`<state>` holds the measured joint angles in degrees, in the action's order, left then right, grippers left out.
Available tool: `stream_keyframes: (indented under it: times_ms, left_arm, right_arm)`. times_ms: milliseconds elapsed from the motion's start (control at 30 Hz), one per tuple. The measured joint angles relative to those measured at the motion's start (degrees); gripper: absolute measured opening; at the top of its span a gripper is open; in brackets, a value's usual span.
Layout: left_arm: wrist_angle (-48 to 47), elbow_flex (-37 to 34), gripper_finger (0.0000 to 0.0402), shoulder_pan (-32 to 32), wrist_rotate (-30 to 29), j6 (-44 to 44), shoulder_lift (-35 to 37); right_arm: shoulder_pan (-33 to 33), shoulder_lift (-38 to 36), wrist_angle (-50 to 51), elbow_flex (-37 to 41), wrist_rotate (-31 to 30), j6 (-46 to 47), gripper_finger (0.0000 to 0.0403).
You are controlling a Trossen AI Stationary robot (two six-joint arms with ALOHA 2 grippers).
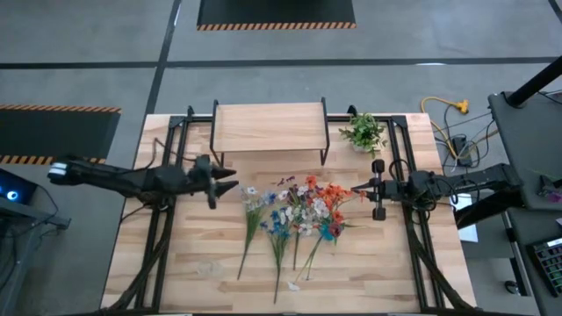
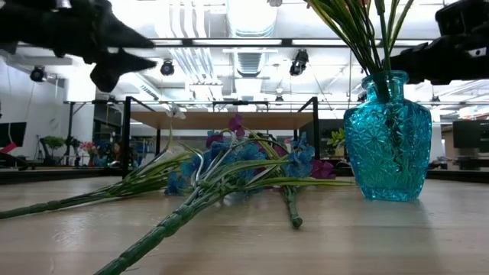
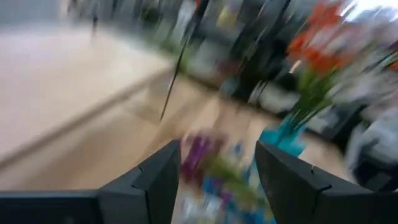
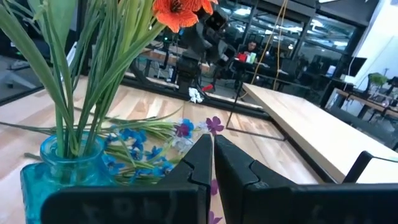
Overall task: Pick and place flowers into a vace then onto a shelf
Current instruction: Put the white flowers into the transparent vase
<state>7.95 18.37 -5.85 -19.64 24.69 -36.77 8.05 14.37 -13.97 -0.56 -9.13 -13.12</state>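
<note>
Several loose flowers (image 1: 283,218) with blue, white and purple blooms lie flat on the table, stems toward the near edge; the low view shows them as well (image 2: 221,172). More stems with orange-red blooms (image 4: 177,9) stand in a teal glass vase (image 2: 387,137), which rests on its base on the table (image 4: 59,171). The wood-topped shelf (image 1: 270,127) stands at the far edge. My left gripper (image 1: 230,182) hovers open left of the loose blooms, raised above the table (image 2: 126,65). My right gripper (image 1: 356,189) is shut, empty, right of the orange blooms (image 1: 332,195).
A small bushy green plant (image 1: 364,132) stands right of the shelf. Black metal frame rails (image 1: 162,228) run along both sides of the table. Bare tabletop (image 1: 202,263) lies near and left of the stems. Cables (image 1: 448,123) lie off the table's right.
</note>
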Motion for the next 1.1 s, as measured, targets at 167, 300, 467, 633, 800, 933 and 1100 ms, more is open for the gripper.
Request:
stream_keyframes:
  times_ms: [167,300,467,633,800,933,1100]
  left_arm:
    - [-24.18,13.49,0.0191,-0.67,-1.92,12.93,-10.13]
    - [-32.31,22.29,0.0191,-2.41,-1.85,18.48,-18.59]
    - [-43.89,33.7,0.0191,-5.53,-1.87,28.14,-28.48]
    - [-55.98,44.14,0.0191,-9.88,-2.28,38.66,-38.51]
    - [-61.93,51.26,0.0191,-13.52,-3.07,46.52,-46.84]
    - [-62.17,54.49,0.0191,-15.92,-2.92,53.0,-52.23]
    - [-62.49,56.45,0.0191,-18.33,-2.8,57.63,-57.54]
  right_arm:
    - [0.0,-0.04,-0.41,-0.02,0.0,-0.03,0.0009]
    - [0.0,-0.05,-0.87,-0.08,0.0,-2.05,0.0009]
    - [0.0,-0.04,-1.21,-0.94,0.0,-2.56,0.0009]
    - [0.0,-0.07,-1.15,-2.69,0.01,-2.56,0.0009]
    - [0.02,-0.07,-0.95,-3.88,0.02,-2.55,0.0009]
    - [0.02,0.0,-0.28,-3.87,0.02,-2.54,0.0009]
    - [0.0,-0.02,1.78,-3.82,0.05,-2.54,0.0009]
